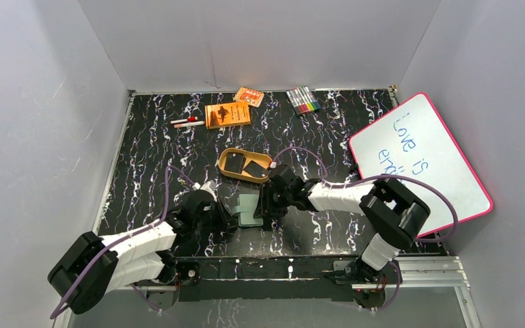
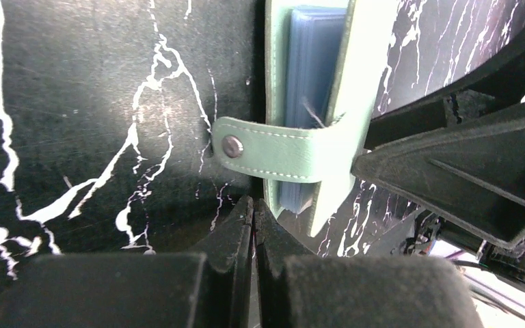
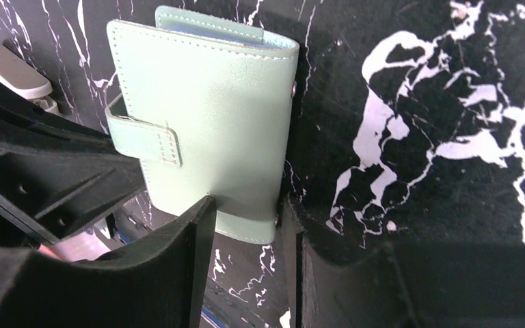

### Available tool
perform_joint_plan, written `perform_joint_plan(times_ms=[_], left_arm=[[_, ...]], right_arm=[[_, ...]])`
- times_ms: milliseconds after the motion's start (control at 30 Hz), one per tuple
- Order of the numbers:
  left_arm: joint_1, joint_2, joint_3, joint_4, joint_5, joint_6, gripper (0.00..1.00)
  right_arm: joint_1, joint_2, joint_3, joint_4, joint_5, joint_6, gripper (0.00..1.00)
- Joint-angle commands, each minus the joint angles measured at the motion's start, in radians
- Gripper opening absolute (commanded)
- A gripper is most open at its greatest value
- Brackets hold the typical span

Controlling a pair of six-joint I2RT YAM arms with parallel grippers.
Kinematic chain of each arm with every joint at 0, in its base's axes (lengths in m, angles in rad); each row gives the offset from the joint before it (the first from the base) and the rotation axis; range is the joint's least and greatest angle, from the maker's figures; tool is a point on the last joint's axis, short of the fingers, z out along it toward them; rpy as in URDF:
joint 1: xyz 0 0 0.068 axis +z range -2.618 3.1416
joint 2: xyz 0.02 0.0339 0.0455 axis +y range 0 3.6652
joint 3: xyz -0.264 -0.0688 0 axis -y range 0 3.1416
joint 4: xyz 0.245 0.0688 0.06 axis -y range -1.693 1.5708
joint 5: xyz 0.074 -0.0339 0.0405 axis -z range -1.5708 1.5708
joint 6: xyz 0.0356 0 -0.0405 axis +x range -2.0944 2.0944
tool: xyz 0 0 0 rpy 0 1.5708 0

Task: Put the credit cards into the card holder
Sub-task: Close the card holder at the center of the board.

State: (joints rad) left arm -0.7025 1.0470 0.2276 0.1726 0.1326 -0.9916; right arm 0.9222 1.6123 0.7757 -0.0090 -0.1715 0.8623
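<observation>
Grey-walled booth, black marbled tabletop (image 1: 150, 157).

Top view.
- Item 1: credit cards (image 1: 253, 168). 2 seen, black, lying flat in an orange tray (image 1: 222, 162), mid-tabletop.
- Item 2: card holder (image 1: 249, 209). Mint green, centre, twd near edge, between left arm (image 1: 143, 239) & right arm (image 1: 335, 195).
- Misc.: orange booklet (image 1: 227, 115) & markers (image 1: 303, 100) at far edge; whiteboard (image 1: 417, 160) at right edge.

Left wrist view.
- Left fingers (image 2: 236, 236) pressed together, nothing visible btwn them, tips just beside the holder's strap (image 2: 280, 156).
- Strap wraps round the cover, snap (image 2: 232, 145) at its end; fastened or not, cannot tell.
- Clear sleeves (image 2: 311, 68) inside.

Right wrist view.
- Right fingers (image 3: 191, 260) apart, straddling the holder's near corner. Whether they already pinch it, cannot tell.

Handling, est.
- Cards: prob. light, stiff, slick, thin, so hard to lift off a flat tray floor. Take by a short edge, or tip one up vs the tray wall first.
- Holder: prob. soft, springy cover. Pin it by the spine or cover edge, not the strap, so the sleeves are reachable.
</observation>
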Motion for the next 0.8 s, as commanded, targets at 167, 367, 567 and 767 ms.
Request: perform_joint_plan(times_ms=[167,367,567,767], left_arm=[[-0.003,0.062,-0.009,0.096,0.093,0.019,0.00],[-0.003,-0.039,0.019,-0.041,0.029,0.020,0.06],[-0.003,-0.162,0.077,-0.292,-0.038,0.006,0.43],[-0.004,-0.280,0.182,-0.510,-0.091,0.010,0.51]], right_arm=[[0.009,0.083,0.080,-0.028,0.033,-0.031,0.46],[0.024,0.129,0.106,-0.120,0.112,-0.063,0.47],[0.023,0.147,0.103,-0.116,0.117,-0.058,0.47],[0.026,0.157,0.126,-0.125,0.118,-0.067,0.47]])
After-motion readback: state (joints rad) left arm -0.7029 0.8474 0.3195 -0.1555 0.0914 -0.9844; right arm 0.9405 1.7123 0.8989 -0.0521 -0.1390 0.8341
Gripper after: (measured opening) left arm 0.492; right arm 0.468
